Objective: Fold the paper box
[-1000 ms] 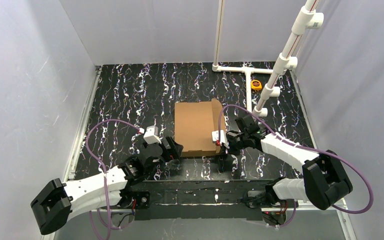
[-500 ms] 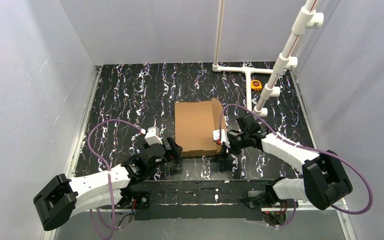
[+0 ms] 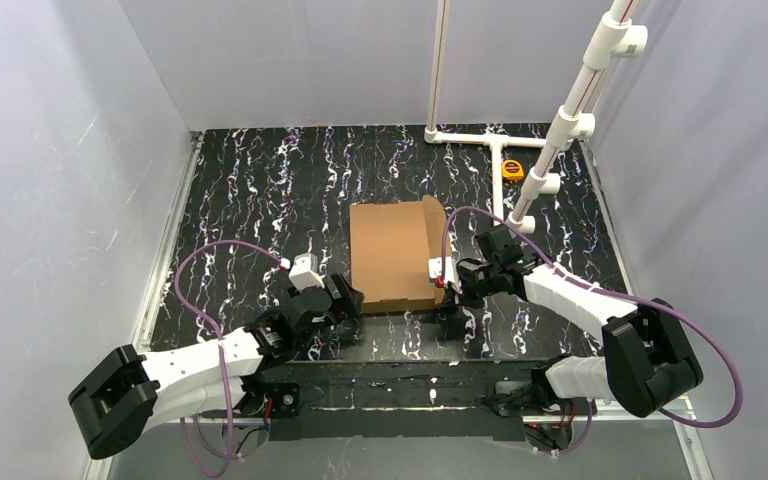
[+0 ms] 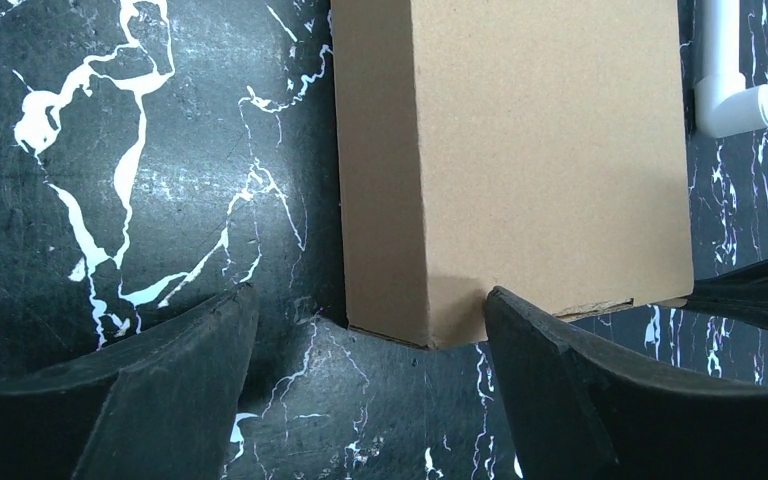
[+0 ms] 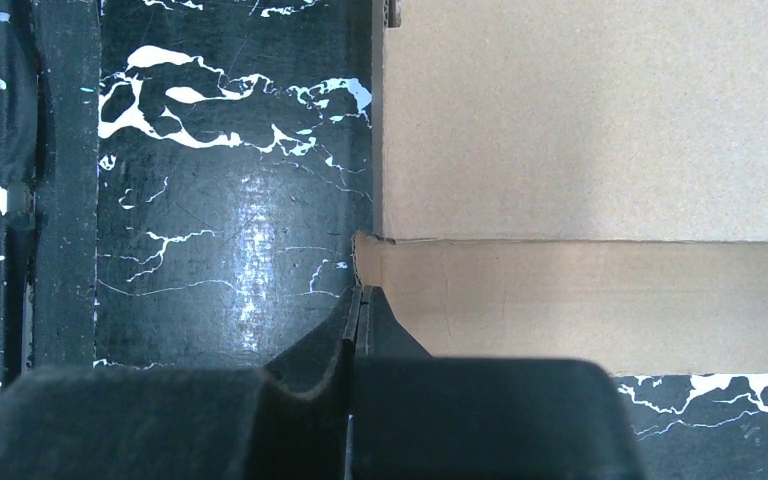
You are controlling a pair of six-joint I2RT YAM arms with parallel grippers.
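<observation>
The paper box (image 3: 392,255) lies mid-surface (image 3: 260,190), long axis pointing away from the arms — left fingers (image 4: 160,400) spread wide astride its near left corner, right fingers (image 5: 310,355) closed together at its near right corner.

Robotics laboratory test cell. Plain pale walls (image 3: 60,150) enclose a black marbled desk (image 3: 260,180); the left arm (image 3: 200,365) and right arm (image 3: 570,295) are bolted at its near edge, with a white pipe frame (image 3: 570,115) and yellow tape measure (image 3: 512,169) at the far right.
</observation>
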